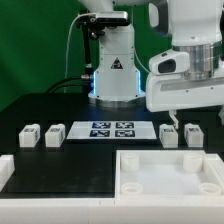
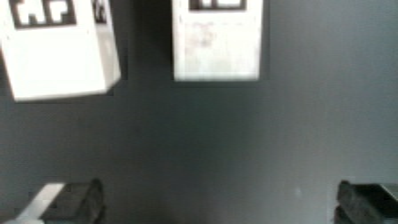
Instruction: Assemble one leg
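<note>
Four small white legs with marker tags stand on the black table. Two are at the exterior view's left [image 1: 28, 136] [image 1: 53, 134] and two at its right [image 1: 168, 135] [image 1: 193, 134]. My gripper [image 1: 183, 117] hangs just above and behind the right pair. In the wrist view the two legs [image 2: 63, 50] [image 2: 219, 40] lie ahead of my gripper [image 2: 222, 198]. Its fingers [image 2: 71, 200] are spread wide with only bare table between them. It is open and empty.
The marker board [image 1: 112, 130] lies in the middle between the leg pairs. The large white square part with corner sockets [image 1: 170, 176] sits at the front right. Another white piece [image 1: 5, 170] is at the front left. The robot base [image 1: 112, 65] stands behind.
</note>
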Controlling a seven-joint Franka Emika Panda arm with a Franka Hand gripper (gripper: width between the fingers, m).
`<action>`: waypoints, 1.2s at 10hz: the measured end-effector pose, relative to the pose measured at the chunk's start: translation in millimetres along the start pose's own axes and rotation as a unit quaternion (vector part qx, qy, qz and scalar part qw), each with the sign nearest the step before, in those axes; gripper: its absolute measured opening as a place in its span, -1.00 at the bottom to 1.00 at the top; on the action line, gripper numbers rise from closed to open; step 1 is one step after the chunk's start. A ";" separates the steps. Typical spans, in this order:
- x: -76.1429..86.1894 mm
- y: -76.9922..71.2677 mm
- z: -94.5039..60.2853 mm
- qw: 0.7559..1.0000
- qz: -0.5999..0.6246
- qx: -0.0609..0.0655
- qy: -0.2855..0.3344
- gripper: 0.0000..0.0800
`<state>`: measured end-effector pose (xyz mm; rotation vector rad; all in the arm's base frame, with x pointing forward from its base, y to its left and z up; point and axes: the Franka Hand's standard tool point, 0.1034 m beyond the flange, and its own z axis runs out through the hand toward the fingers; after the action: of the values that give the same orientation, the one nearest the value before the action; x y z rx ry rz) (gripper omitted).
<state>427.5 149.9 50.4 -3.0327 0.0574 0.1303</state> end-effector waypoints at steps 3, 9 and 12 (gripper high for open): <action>-13.3 2.8 2.1 0.996 0.009 -0.010 -0.088 0.62; -10.5 2.1 -0.6 0.945 0.002 -0.013 -0.326 0.62; -15.3 -1.4 8.1 0.944 0.011 -0.019 -0.329 0.62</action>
<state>411.6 152.6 43.9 -2.8501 0.0313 1.1352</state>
